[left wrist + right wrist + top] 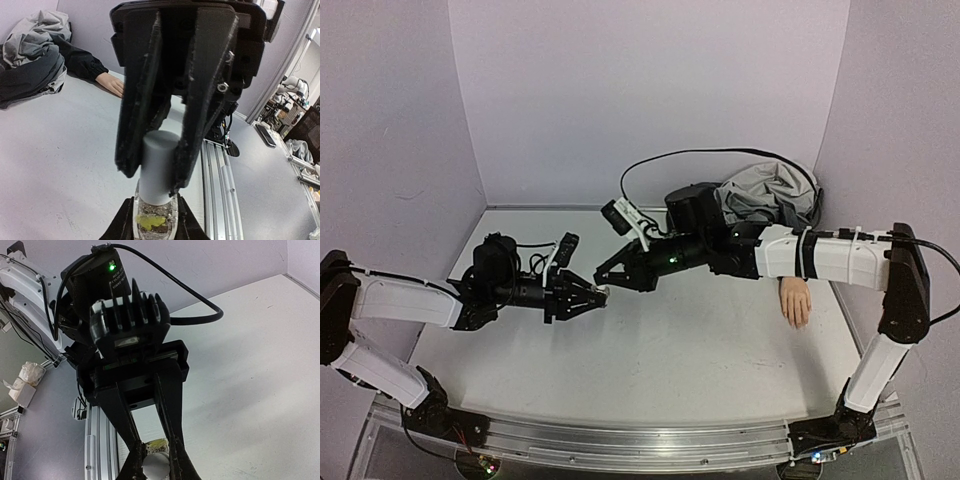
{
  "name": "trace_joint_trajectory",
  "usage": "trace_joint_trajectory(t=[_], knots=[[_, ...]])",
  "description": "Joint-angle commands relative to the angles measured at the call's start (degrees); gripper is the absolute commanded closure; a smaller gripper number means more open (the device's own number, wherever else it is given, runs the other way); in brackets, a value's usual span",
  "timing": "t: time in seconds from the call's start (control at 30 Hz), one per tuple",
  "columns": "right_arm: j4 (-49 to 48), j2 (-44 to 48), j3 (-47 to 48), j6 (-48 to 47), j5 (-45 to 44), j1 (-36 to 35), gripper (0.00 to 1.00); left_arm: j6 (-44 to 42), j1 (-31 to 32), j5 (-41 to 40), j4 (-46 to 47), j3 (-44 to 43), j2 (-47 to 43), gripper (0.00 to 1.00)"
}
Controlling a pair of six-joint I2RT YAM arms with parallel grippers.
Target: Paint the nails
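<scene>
A small clear bottle [155, 221] with a yellow-green fleck inside hangs above the table between both arms [604, 291]. My left gripper [155, 206] is shut on its glass body, one finger on each side. My right gripper [156, 450] comes from the opposite side and is shut on the bottle's white cap [159, 165], which also shows between its fingers [155, 466]. The pale mannequin hand [796, 300] lies palm down at the right of the table, with its dark sleeve under my right forearm. Its nails are too small to make out. The left wrist view shows the hand [112, 82] far off.
A crumpled grey jacket [765, 195] is heaped at the back right, and it shows in the left wrist view [30, 55]. An aluminium rail [620, 440] runs along the table's near edge. Lilac walls close in the back and both sides.
</scene>
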State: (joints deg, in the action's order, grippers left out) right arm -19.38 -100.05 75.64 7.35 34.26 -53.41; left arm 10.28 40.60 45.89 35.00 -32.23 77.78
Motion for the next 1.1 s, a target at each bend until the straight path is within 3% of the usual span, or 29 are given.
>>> trace_joint_trajectory(t=[0.0,0.2,0.37,0.43,0.5,0.53,0.57,0.6,0.67,0.77,0.9,1.07], knots=[[-3.70,2.14,0.43,0.29,1.79,-0.11,1.00,-0.84,-0.08,0.49,2.87,-2.38,-0.56,0.82],[-3.74,2.26,-0.13,-2.76,9.23,-0.12,1.00,-2.38,-0.08,3.25,2.88,-3.14,-0.97,0.99],[-3.43,2.17,-1.85,-15.46,37.06,0.99,1.00,-1.83,-0.08,15.41,2.81,-4.99,-1.25,1.00],[-1.86,0.17,-0.11,-15.73,39.44,1.26,1.00,0.29,-0.04,18.90,2.85,-6.36,-0.37,1.00],[-0.53,0.03,0.33,-15.90,35.39,1.35,0.89,1.64,-0.15,17.05,2.82,-6.23,-0.51,1.00],[-0.49,0.45,-0.08,-14.92,31.79,1.52,0.77,1.45,-0.13,14.24,2.81,-5.55,-1.49,1.00],[-0.65,0.93,-0.35,-13.27,26.71,1.61,0.71,0.89,-0.09,10.45,2.61,-4.57,-2.32,1.00],[-0.67,1.32,-0.28,-11.17,19.60,1.71,0.66,0.47,-0.08,4.12,2.18,-3.64,-3.35,1.00],[-0.54,1.89,0.13,-4.79,8.19,1.89,0.44,-0.53,-0.04,-9.18,0.42,-1.77,-5.93,1.00],[0.47,2.92,0.36,3.63,-5.84,2.08,0.29,-2.45,0.99,-28.34,-2.18,0.65,-10.27,1.00],[1.47,3.64,0.80,14.24,-12.29,2.08,0.22,-7.93,3.31,-47.15,-6.25,1.70,-14.02,1.00],[3.30,1.73,5.14,22.80,-15.12,1.99,0.21,-13.79,6.39,-55.75,-7.75,1.63,-14.25,1.00]])
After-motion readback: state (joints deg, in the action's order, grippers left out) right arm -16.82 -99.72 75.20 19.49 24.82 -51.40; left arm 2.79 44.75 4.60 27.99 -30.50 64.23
